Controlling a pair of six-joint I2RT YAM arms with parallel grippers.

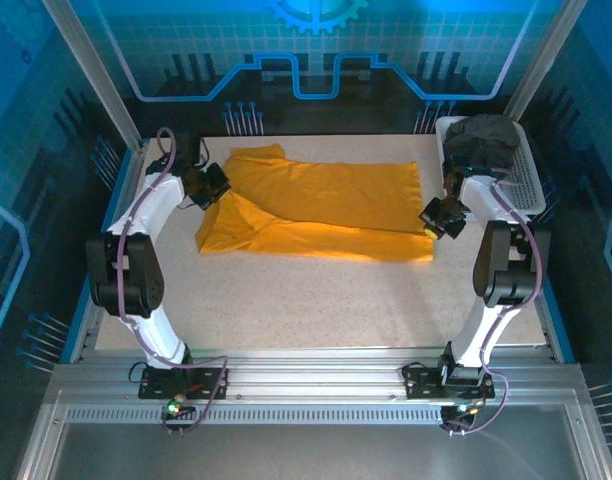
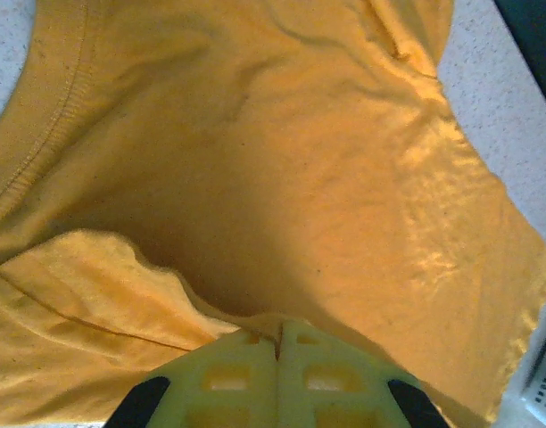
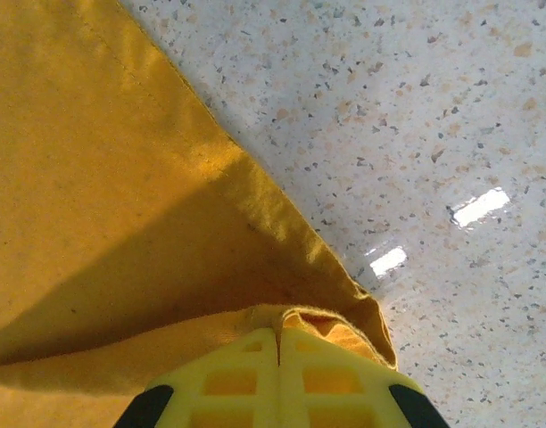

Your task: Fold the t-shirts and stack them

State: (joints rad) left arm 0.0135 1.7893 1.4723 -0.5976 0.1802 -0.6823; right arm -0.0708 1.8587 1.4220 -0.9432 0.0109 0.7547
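The orange-yellow t-shirt (image 1: 316,205) lies across the far half of the speckled desk (image 1: 316,300). It is partly doubled over, with one sleeve poking toward the back left and a second layer showing along its near edge.

The left gripper (image 1: 208,186) is at the shirt's left end. In the left wrist view its yellow fingers (image 2: 237,379) are pressed together with a ridge of orange cloth caught between the tips, and the collar seam curves past on the upper left.

The right gripper (image 1: 439,217) is at the shirt's near right corner. Its fingers (image 3: 331,379) are likewise together, clamped on the bunched hem — bare desk stretches away to the right of that corner.

The dark grey t-shirt (image 1: 483,140) sits crumpled in the white basket (image 1: 534,190) at the desk's far right corner, just behind the right arm and well apart from the orange one.
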